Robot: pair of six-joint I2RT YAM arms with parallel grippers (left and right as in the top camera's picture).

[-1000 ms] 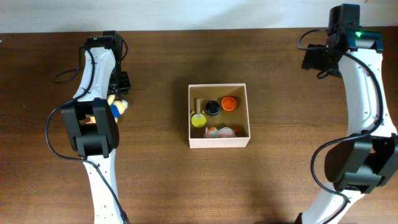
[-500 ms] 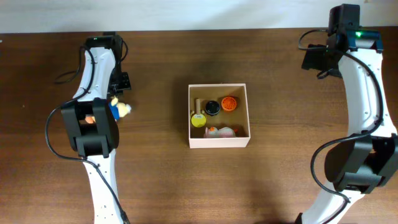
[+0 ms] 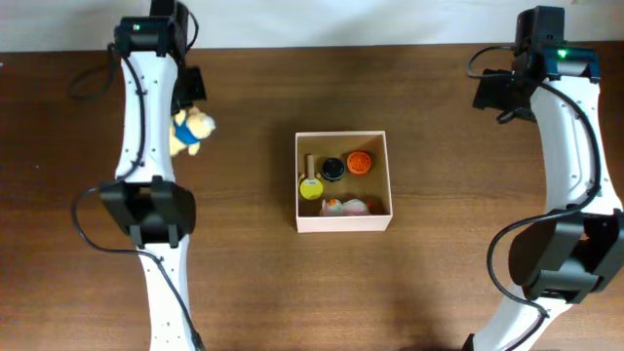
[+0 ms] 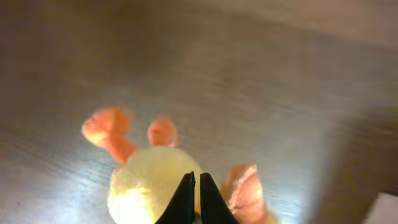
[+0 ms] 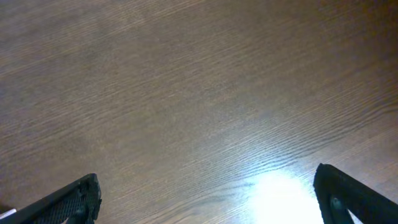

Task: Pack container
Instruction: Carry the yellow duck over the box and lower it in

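While the overhead view sets the container (image 3: 343, 223) at the middle of the dark wood-grain worktop (image 3: 439, 283), well apart from both arms, only open wood lies between it and the yellow plush toy (image 3: 191, 128) toward the far left corner. That toy, with a blue patch, shows just beside the white left arm (image 3: 144, 97). The right arm (image 3: 570, 117) reaches toward the far right corner. The container is a square, shallow cardboard box with pale cream walls and a tan floor. It holds a yellow round piece (image 3: 310, 187), a black disc (image 3: 333, 168), an orange disc (image 3: 359, 162) and a pink-and-yellow toy (image 3: 343, 206) along its near wall.

From the left wrist, the left claw (image 4: 193, 198) is pinched on the plush toy's fuzzy yellow body, its thin black tips almost meeting. Soft orange limbs stick out over blurred wood.

From the right wrist, the right claw (image 5: 208, 190) stands wide apart, black fingers at either lower corner, glossy grain with a glare patch between them.
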